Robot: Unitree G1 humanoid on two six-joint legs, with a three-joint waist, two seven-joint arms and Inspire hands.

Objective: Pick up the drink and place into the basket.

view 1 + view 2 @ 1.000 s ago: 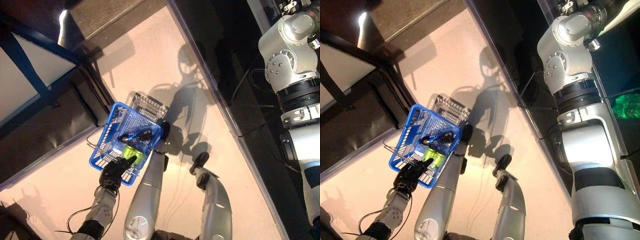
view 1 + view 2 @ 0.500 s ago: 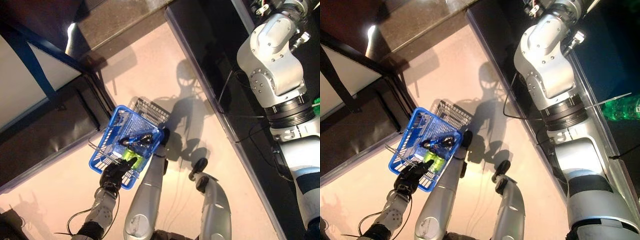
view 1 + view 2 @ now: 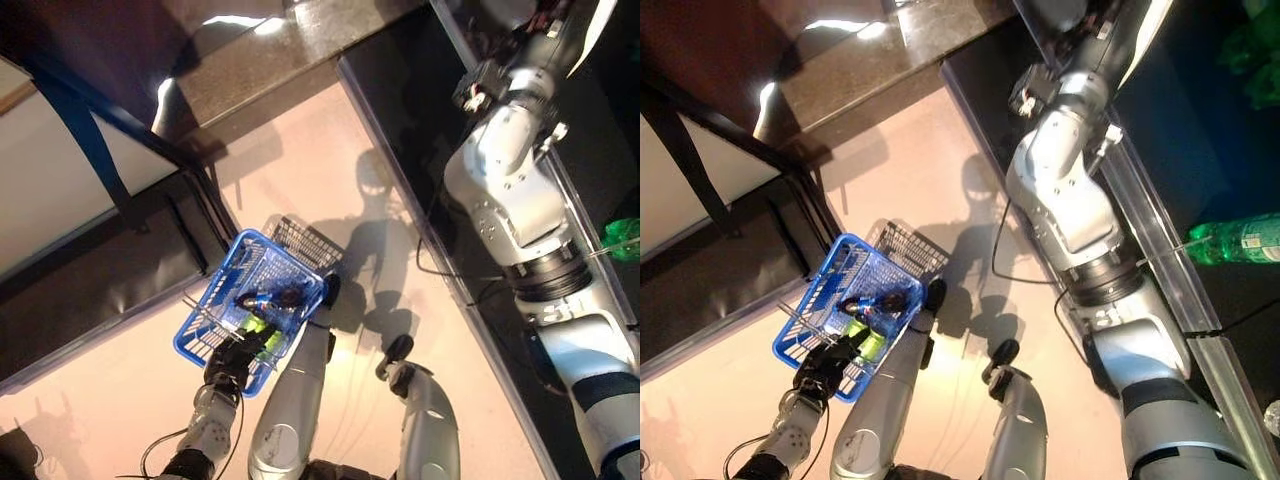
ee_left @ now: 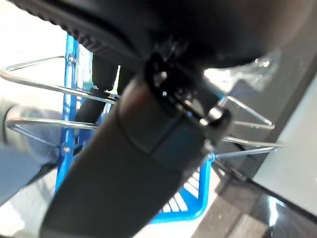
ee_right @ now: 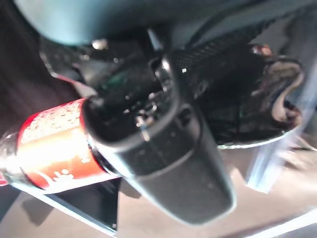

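Observation:
A blue wire basket (image 3: pixel 214 300) hangs over the pale floor, and my left hand (image 3: pixel 236 358) is curled on its metal handle (image 4: pixel 39 87) at the near rim. Inside lie a green bottle (image 3: pixel 256 325) and a dark item with blue on it (image 3: pixel 270 298). My right arm stretches up along the dark shelf, and its hand is at the top of both eye views. In the right wrist view my right hand (image 5: pixel 168 148) is shut. A drink bottle with a red label (image 5: pixel 49 144) is held in it.
A dark shelf unit with a pale front edge (image 3: pixel 1170 290) runs along the right, with a green bottle (image 3: pixel 1240 240) lying on it. A white panel in a blue frame (image 3: pixel 70 190) and a black mat (image 3: pixel 110 280) are to the left of the basket.
The whole picture has shifted. My right arm has swung up and further along the shelf. My left hand has stayed shut at the basket's rim.

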